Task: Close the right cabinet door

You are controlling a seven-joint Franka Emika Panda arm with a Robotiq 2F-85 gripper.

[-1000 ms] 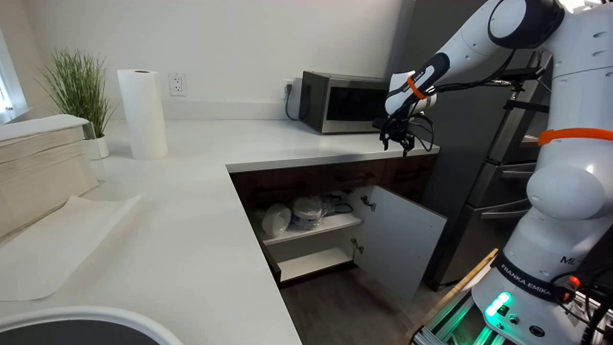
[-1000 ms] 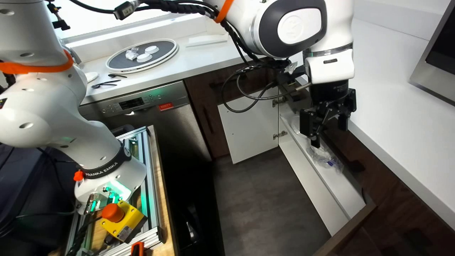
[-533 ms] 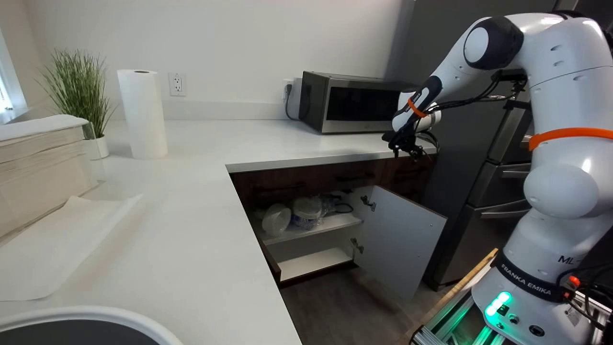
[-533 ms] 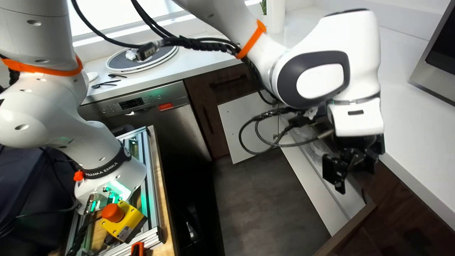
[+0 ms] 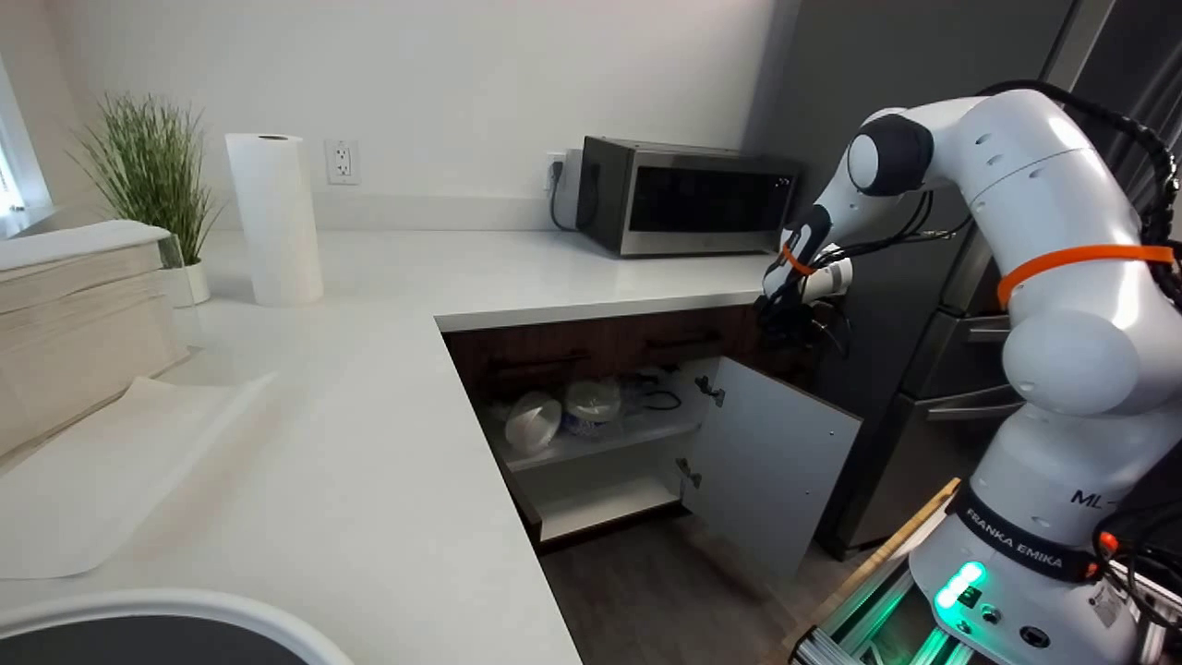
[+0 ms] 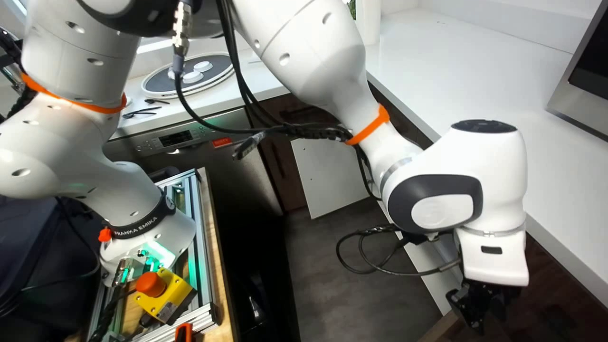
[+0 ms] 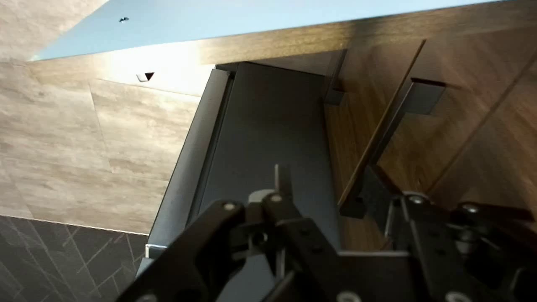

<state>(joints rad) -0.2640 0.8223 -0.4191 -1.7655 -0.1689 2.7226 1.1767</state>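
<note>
In both exterior views the flat, rectangular right cabinet door, smooth pale grey on its inner face, stands open on two metal hinges at one side of the low cabinet. On the cabinet's pale, flat shelf a round translucent bowl leans, tilted. Carried by a white, smoothly rounded robot arm, the black, jointed gripper hangs just below the squared front edge of a glossy white countertop. In the wrist view its fingers stand well apart, with open space between; the door crosses the top, a brown wood-grained strip along it, apart from them. One finger overlaps a squared dark bar handle; whether they touch cannot be told. Wood-grained brown drawer fronts fill the right side, beside a flat, matte dark grey panel.
</note>
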